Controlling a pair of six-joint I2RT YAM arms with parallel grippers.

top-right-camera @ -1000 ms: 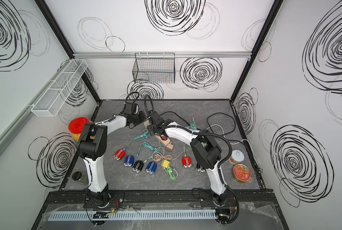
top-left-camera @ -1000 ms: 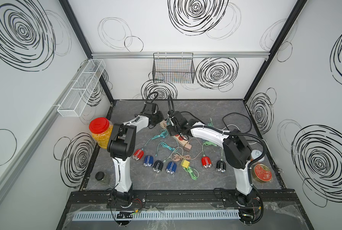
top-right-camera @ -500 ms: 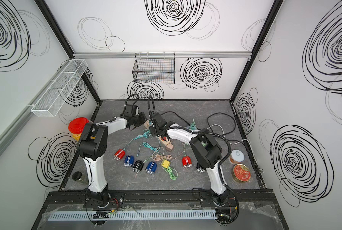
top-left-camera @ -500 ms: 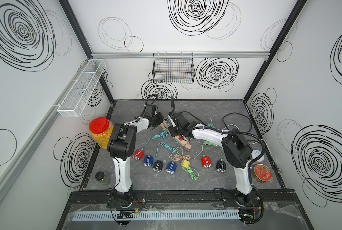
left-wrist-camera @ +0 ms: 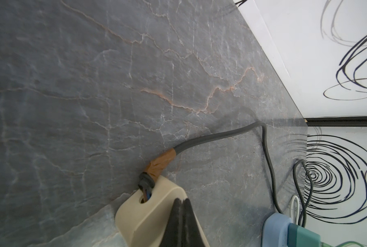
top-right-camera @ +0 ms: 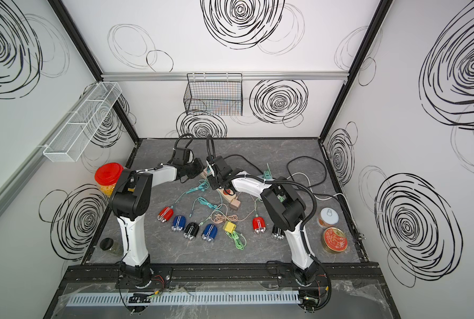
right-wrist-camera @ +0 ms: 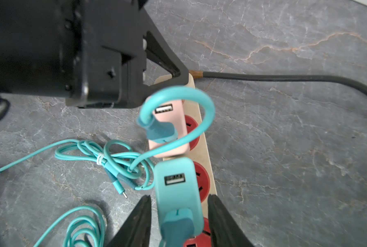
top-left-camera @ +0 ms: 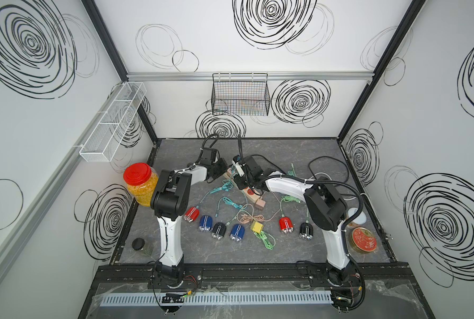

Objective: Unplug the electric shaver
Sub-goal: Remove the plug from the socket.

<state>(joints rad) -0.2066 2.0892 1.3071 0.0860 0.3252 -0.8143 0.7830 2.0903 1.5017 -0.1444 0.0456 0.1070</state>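
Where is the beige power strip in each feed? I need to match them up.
Top view: power strip lies slantwise near the centre of the scene.
Top view: same spot.
Left wrist: only its rounded cable end, right under the gripper tips.
Right wrist: seen lengthwise, running away from the camera.
Shared landmark: the shut left gripper, tips at the strip's cable end in every view.

We see our left gripper (left-wrist-camera: 181,205), jaws pressed together, tips down on the rounded end of the cream power strip (left-wrist-camera: 144,218). Its grey cable (left-wrist-camera: 221,133), wrapped in brown tape (left-wrist-camera: 162,161) at the exit, bends near the table (left-wrist-camera: 92,85) corner and runs to a blue adapter (left-wrist-camera: 276,226) at the table's edge.
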